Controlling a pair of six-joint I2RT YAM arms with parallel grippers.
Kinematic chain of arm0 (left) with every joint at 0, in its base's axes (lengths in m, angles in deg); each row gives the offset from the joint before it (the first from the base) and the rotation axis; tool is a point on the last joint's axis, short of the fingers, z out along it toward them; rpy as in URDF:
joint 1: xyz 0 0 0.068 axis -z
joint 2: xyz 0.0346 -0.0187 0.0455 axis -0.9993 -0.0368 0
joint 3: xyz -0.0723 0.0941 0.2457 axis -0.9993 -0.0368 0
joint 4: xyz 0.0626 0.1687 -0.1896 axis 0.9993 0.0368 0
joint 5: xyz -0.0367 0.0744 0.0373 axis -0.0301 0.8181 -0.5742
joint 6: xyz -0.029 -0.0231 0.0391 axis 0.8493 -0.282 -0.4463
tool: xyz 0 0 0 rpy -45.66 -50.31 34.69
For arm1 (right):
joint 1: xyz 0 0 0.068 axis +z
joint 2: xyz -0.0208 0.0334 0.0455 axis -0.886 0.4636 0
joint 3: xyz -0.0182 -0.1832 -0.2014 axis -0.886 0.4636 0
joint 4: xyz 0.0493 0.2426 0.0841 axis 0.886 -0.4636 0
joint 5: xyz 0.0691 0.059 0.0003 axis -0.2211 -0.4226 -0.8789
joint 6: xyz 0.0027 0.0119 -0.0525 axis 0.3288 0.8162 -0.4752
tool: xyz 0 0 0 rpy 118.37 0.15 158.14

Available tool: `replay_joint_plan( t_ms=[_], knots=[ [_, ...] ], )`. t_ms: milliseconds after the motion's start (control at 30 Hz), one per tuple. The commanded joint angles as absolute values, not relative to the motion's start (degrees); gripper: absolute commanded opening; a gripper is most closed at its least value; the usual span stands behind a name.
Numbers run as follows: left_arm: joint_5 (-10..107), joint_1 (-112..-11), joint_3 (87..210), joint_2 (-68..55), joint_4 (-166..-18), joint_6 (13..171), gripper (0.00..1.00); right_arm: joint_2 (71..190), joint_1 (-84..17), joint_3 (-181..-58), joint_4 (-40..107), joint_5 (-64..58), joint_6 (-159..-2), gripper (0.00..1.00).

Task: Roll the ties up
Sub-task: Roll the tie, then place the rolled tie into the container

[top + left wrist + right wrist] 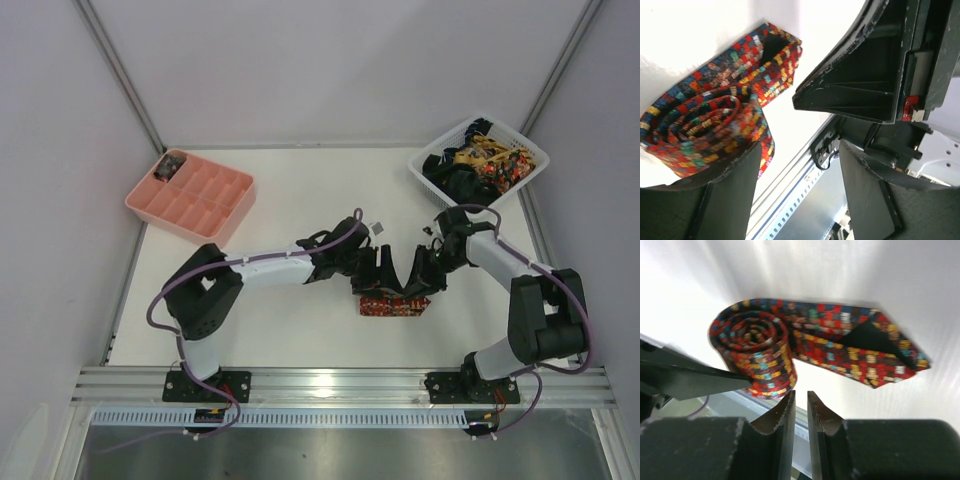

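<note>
Top external view: pink tray (140, 205) sat far left on the tabletop (300, 330). Left hand (383, 275) stood wide, nothing between its fingers, one finger at the coil's edge. Rolled tie (392, 306) lay mid-tabletop beneath both hands, pointed end loose beside the coil. Right hand (422, 280) was narrowed to a thin slit, empty. White basket (530, 160), far right, held more ties (480, 160).

Robotics laboratory cell. A white counter (300, 200) enclosed by plain white wall panels (330, 70) carries the left arm (265, 270) and right arm (510, 265), both cabled, bolted to an aluminium rail (340, 383) along its near edge.
</note>
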State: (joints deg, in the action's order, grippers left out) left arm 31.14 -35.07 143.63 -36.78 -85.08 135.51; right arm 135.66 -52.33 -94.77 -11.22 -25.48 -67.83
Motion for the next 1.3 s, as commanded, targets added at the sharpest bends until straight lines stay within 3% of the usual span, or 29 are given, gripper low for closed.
replay_joint_plan(
  t_ms=[0,400,667,967,1267],
  knots=[
    [28.8,-35.3,144.7,-30.8,-86.8,132.1,0.7,133.6,-52.2,-97.9,-12.6,-30.2,-69.1,0.22],
    [32.1,-41.8,131.4,-11.8,-80.6,129.8,0.71,135.5,-41.2,-101.5,-7.6,-34.6,-61.5,0.24],
    [33.8,-47.3,120.9,-4.1,-79.9,132.3,0.72,142.8,-36.1,-104.4,-5.3,-34.6,-60.4,0.32],
    [32.9,-47.5,118.6,-5.7,-82.9,133.9,0.75,142.7,-41.7,-101.9,-9.6,-28.0,-66.8,0.36],
    [26.8,-47.1,120.5,-16.7,-92.8,137.2,0.76,142.2,-43.1,-99.2,-9.4,-28.3,-67.9,0.37]
  ],
)
